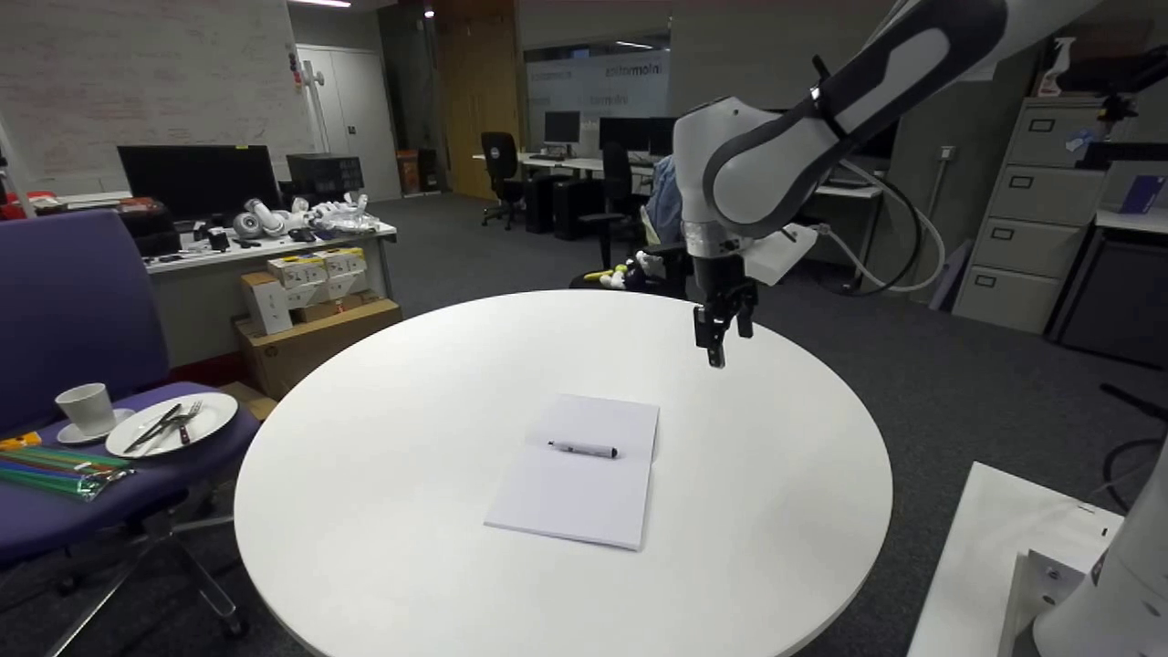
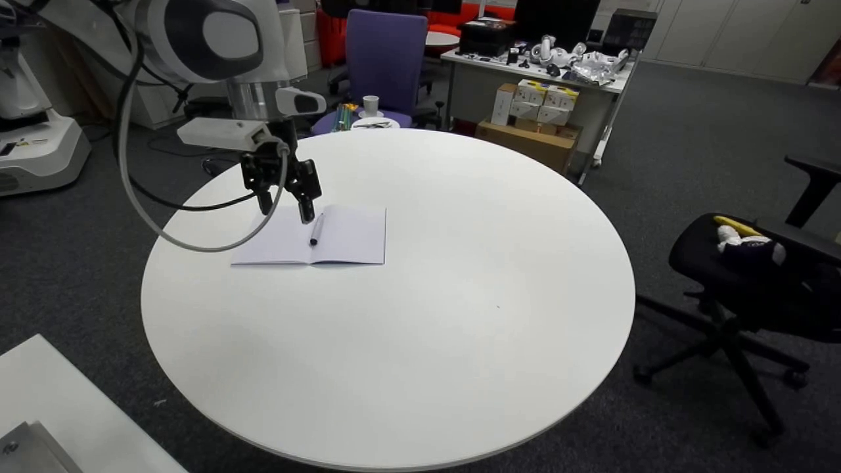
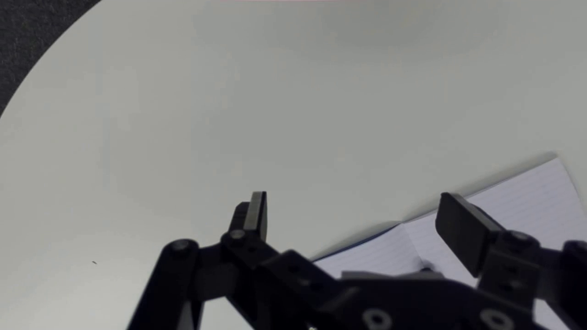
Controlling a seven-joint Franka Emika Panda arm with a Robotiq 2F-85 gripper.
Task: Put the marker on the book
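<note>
The white book (image 1: 570, 502) lies open and flat on the round white table. The marker (image 1: 584, 449), white with a dark cap, lies on it along the fold. The book (image 2: 355, 243) and the marker (image 2: 317, 230) also show in an exterior view. My gripper (image 1: 731, 345) is open and empty, raised above the table and apart from the book. In the wrist view the fingers (image 3: 353, 197) are wide apart with nothing between the tips. Part of the book (image 3: 518, 206) and only the dark end of the marker (image 3: 427, 269) show there; the gripper body hides the rest.
The round table (image 1: 365, 511) fills the work area. A purple chair (image 1: 68, 310) beside it bears a plate (image 1: 219, 412) and a cup (image 1: 87, 408). A black chair (image 2: 736, 276) stands at another side. A cable (image 2: 125, 144) hangs in a loop from the arm.
</note>
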